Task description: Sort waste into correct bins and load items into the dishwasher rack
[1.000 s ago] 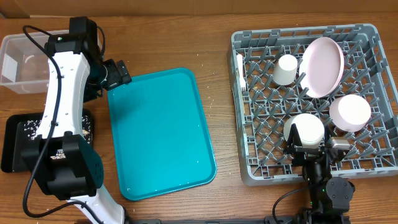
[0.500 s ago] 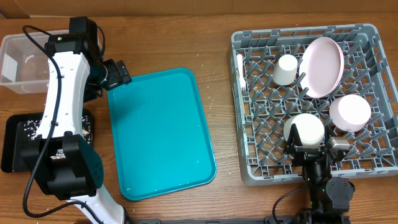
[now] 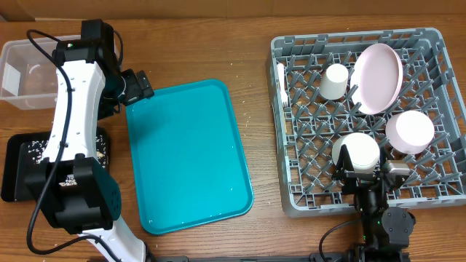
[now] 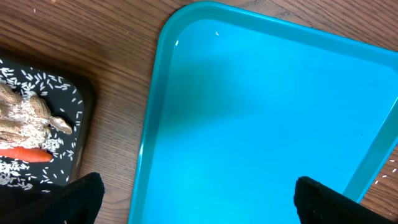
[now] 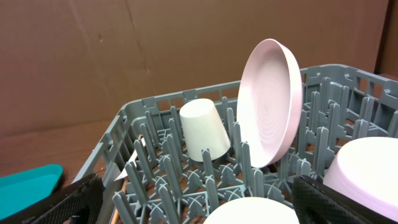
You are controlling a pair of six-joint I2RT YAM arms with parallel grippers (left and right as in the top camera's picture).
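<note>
The grey-blue dishwasher rack (image 3: pixel 280 131) on the right holds a pink plate (image 3: pixel 378 76) on edge, a white cup (image 3: pixel 335 81) upside down, two pale bowls (image 3: pixel 410 131) (image 3: pixel 358 151) and a cream fork (image 3: pixel 282 80) along its left wall. My right gripper (image 3: pixel 369 172) hovers open over the rack's near edge, nothing between its fingers. In the right wrist view the plate (image 5: pixel 270 102) and cup (image 5: pixel 205 127) stand ahead. My left gripper (image 3: pixel 138 86) is open above the far left corner of a teal tray (image 3: pixel 186 153). The black tray (image 4: pixel 37 124) holds rice, beige scraps and a carrot (image 4: pixel 28 153).
A clear plastic tub (image 3: pixel 25 73) sits at the far left, behind the black tray (image 3: pixel 14 167). The left arm (image 3: pixel 69 109) arches over both. A few rice grains lie on the wood between the teal tray and the rack.
</note>
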